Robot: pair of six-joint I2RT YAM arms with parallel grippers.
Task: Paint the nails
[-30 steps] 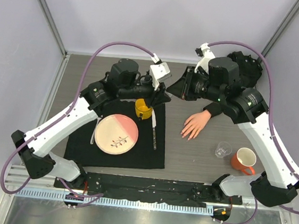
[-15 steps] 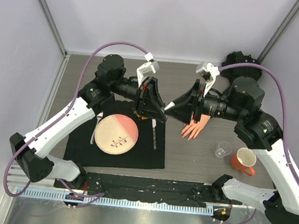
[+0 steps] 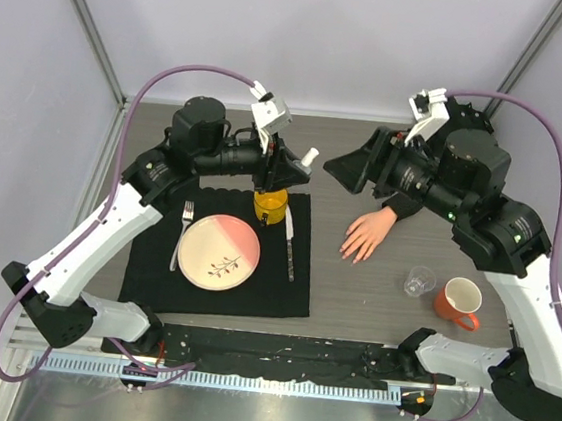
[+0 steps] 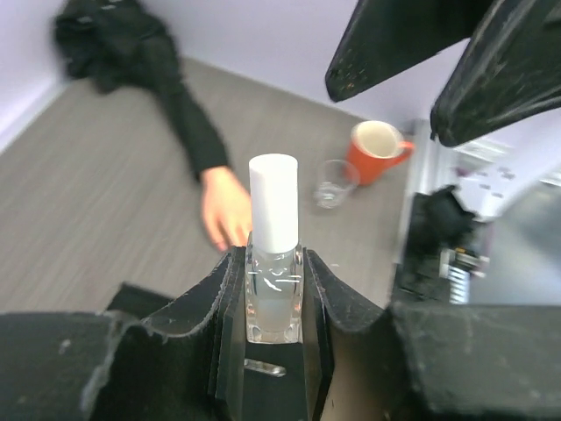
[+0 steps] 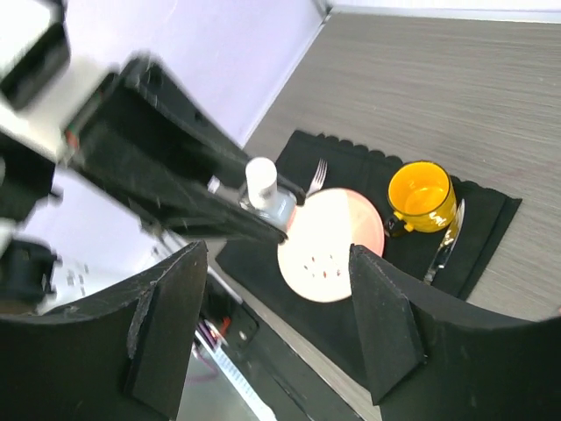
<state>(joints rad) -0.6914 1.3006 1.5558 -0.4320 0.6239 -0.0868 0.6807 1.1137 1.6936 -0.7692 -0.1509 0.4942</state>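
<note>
Evidently work had scarcely begun: the left tool (image 4: 273, 267) clamped the small clear bottle (image 4: 273, 303), white cap (image 4: 273, 202) on, the right tool (image 5: 279, 307) stood open and empty facing it, and the nails (image 3: 354, 251) of the mannequin hand (image 3: 369, 232), lying on the counter (image 3: 372, 301), were yet to be painted.
</note>
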